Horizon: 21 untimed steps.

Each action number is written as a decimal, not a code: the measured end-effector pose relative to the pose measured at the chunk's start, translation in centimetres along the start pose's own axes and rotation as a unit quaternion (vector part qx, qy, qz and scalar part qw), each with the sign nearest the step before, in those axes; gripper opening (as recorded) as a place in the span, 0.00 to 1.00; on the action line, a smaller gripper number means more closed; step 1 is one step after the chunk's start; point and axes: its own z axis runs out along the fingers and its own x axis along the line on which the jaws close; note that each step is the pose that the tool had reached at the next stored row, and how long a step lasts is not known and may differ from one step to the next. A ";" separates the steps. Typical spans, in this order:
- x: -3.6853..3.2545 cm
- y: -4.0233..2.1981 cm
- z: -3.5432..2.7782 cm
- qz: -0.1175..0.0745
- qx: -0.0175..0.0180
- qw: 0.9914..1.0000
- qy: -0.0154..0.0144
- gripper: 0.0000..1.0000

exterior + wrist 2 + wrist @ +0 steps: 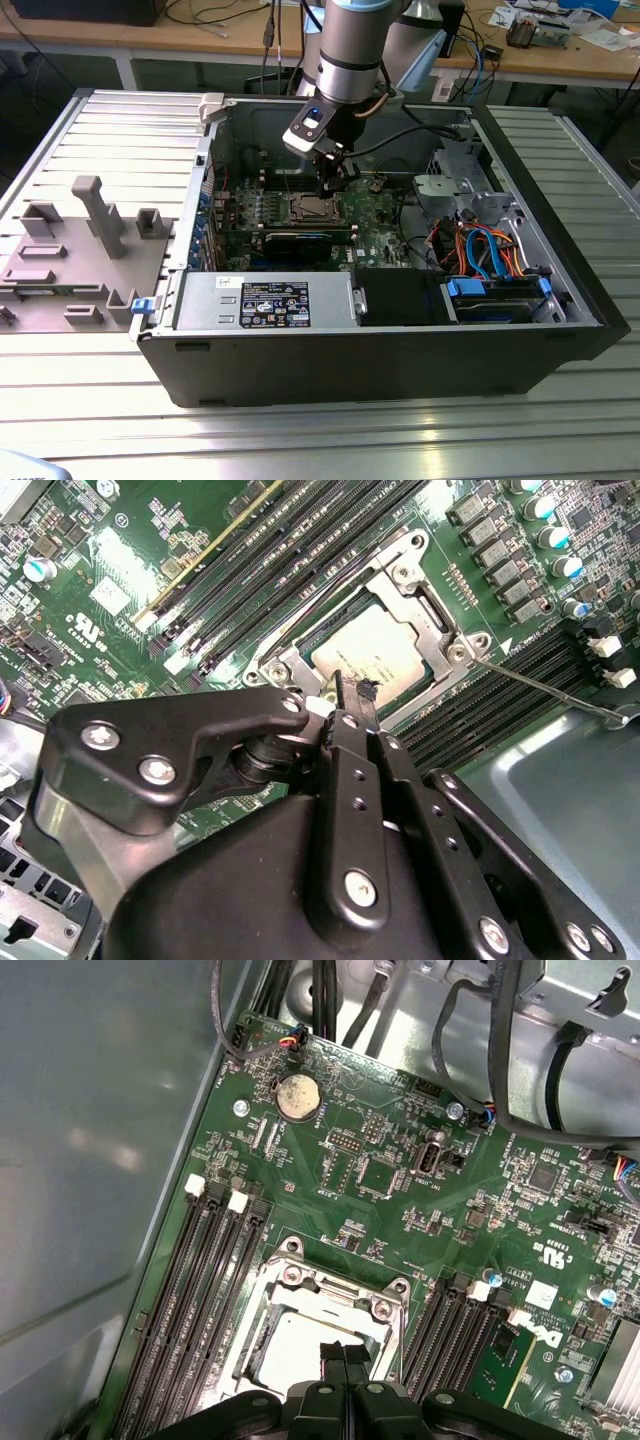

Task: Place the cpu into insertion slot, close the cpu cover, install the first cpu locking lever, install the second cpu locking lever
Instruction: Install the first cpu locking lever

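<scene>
The cpu point(372, 648) lies flat in the insertion slot point(308, 208) on the green motherboard, its pale metal top point(296, 1348) showing. The silvery cpu cover point(400, 575) lies down around it as a frame point(335, 1295). One thin metal locking lever point(540, 685) sticks out from a socket corner across the dark memory slots. My gripper point(347, 692) hangs just above one edge of the socket, fingers shut together with nothing between them, as in the first wrist view too point(343, 1352). In the exterior view the gripper point(333, 188) is inside the open computer case.
Long black memory slots point(205, 1290) flank the socket. A coin cell point(295, 1097) and cables point(480, 1050) sit further along the board. The case holds a power supply point(265, 300) and a drive bay with coloured wires point(490, 250). A grey fixture point(90, 215) stands beside the case.
</scene>
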 end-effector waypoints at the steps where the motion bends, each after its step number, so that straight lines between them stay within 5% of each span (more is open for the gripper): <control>1: 0.00 0.00 0.00 -0.001 0.000 1.000 0.000 0.11; 21: 0.00 0.00 0.01 -0.007 0.000 1.000 0.000 0.11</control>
